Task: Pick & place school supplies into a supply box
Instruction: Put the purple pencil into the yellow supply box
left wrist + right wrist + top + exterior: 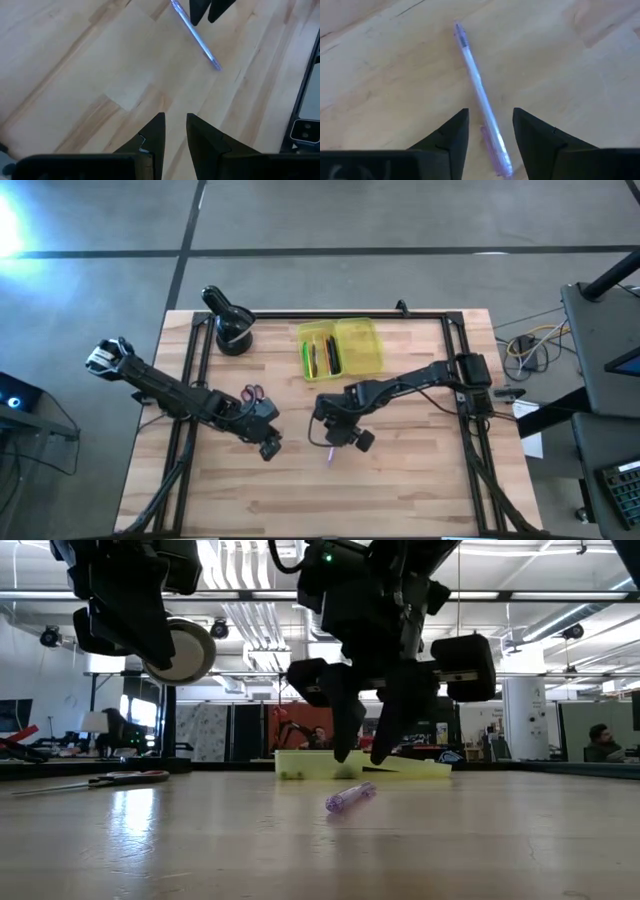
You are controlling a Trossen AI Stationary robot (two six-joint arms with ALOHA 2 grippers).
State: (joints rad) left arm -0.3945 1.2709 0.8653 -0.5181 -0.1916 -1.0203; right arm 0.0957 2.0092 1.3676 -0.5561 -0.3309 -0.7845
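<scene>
A translucent purple pen [478, 90] lies flat on the wooden table [400, 480], also seen in the high view as the pen [329, 452]. My right gripper [490, 112] is open just above it, one finger on each side of the pen's barrel, touching nothing; the low view shows its fingertips [345, 752] clear of the pen [350, 797]. My left gripper [175, 116] hovers to the pen's left, open by a narrow gap and empty. The yellow supply box [340, 348] lies open near the far edge with several pens in its left half. Red-handled scissors [252, 392] lie flat on the table.
A black desk lamp [232, 330] stands at the far left of the table. A black frame [460, 380] runs along the table's edges. Bare wood stretches along the near side.
</scene>
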